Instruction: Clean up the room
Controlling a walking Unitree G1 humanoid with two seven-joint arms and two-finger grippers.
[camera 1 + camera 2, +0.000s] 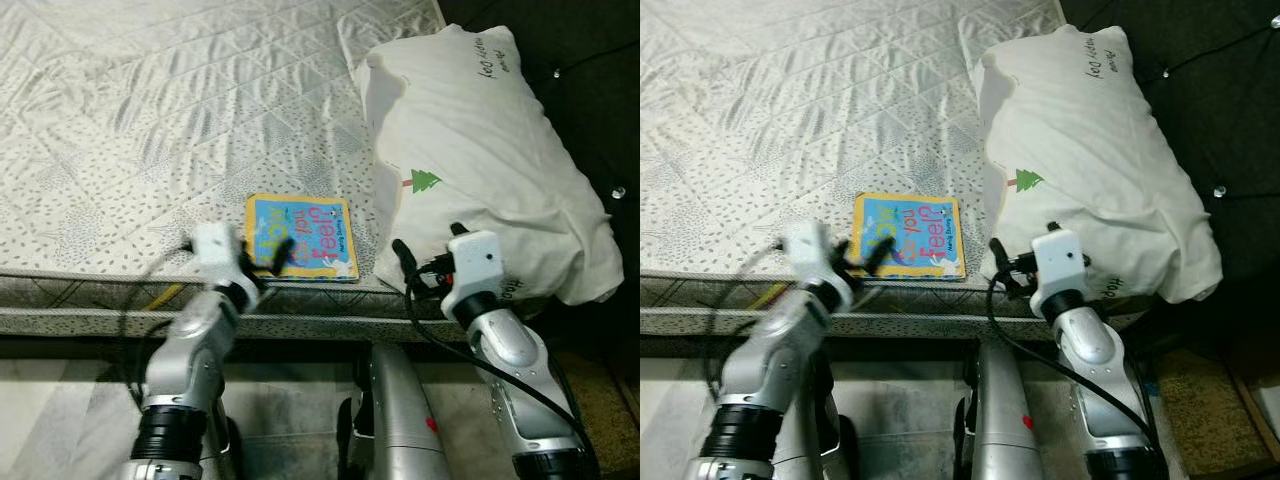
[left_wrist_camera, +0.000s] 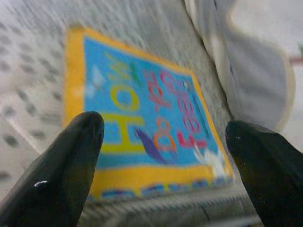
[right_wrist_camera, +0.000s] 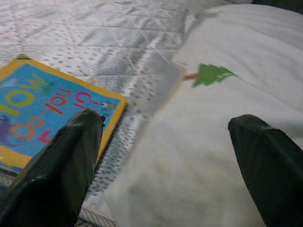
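A thin children's book [image 1: 300,237] with a blue cover and yellow border lies flat near the front edge of the quilted mattress [image 1: 150,120]. My left gripper [image 1: 266,260] is open just at the book's near edge, and the cover [image 2: 151,118] shows between its fingers. A white pillow [image 1: 480,160] with a small green tree print lies to the right of the book. My right gripper [image 1: 425,255] is open at the pillow's front left corner, facing the pillow [image 3: 213,142], with the book [image 3: 42,113] off to one side.
The mattress's piped front edge [image 1: 90,322] runs across below the grippers. A dark tufted headboard [image 1: 590,90] stands behind the pillow on the right. A brown mat [image 1: 1205,400] lies on the floor at the lower right.
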